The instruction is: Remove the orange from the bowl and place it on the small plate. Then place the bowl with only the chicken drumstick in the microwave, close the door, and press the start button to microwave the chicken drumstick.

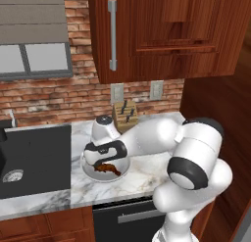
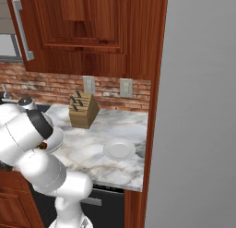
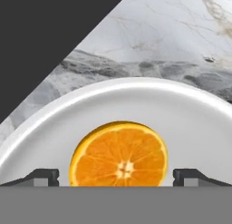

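Your end effector (image 3: 116, 175) is hanging low over the bowl (image 3: 199, 114), its two tips spread wide, one on each side of the orange (image 3: 118, 154) and neither touching it: open, gripping nothing. The spread looks set to take the fruit across its width, so a straight drop and a squeeze appears to be the next move.

The orange is lying cut face up inside the bowl, near the rim closest to the hand. From the left base camera, the wrist is covering much of the bowl (image 1: 88, 171), and the drumstick (image 1: 108, 168) is showing dark and glossy in it beneath the hand. The bowl is sitting on the marble bench (image 1: 142, 172), just beside the dark sink (image 1: 34, 157), with the knife block (image 1: 124, 115) near the brick wall behind.

The plate (image 2: 119, 149) is waiting bare on the bench, well apart from the bowl, toward the tall grey panel at the bench's end. You are judging the first step barely begun: fruit not yet lifted.
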Controlling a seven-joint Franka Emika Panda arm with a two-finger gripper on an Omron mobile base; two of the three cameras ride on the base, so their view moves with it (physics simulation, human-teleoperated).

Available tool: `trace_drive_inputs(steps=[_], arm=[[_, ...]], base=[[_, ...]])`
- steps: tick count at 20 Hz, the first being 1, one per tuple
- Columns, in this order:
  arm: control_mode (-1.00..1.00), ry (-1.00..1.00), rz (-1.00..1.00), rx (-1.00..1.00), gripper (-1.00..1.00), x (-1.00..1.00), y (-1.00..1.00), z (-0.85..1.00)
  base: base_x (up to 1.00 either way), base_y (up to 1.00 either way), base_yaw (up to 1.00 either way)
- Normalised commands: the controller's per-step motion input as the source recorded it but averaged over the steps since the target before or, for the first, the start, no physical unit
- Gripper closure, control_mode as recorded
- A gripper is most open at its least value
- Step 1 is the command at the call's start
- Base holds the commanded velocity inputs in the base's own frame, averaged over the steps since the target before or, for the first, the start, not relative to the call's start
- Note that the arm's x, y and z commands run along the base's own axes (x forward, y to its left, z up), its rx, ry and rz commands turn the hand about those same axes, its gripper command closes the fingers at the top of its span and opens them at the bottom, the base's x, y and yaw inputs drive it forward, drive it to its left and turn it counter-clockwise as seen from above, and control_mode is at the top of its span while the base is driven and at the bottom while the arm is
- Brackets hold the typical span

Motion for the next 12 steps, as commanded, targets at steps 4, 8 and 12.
trace_drive_inputs(steps=[4,8,12], arm=[[-1.0,0.0,0.0,0.0,-1.0,0.09,0.02,-0.17],[-1.0,0.0,0.0,0.0,-1.0,0.15,0.01,-0.08],[-1.0,0.0,0.0,0.0,-1.0,0.19,0.02,-0.01]], base=[[0.0,0.0,0.0],[0.0,0.0,0.0],[0.0,0.0,0.0]])
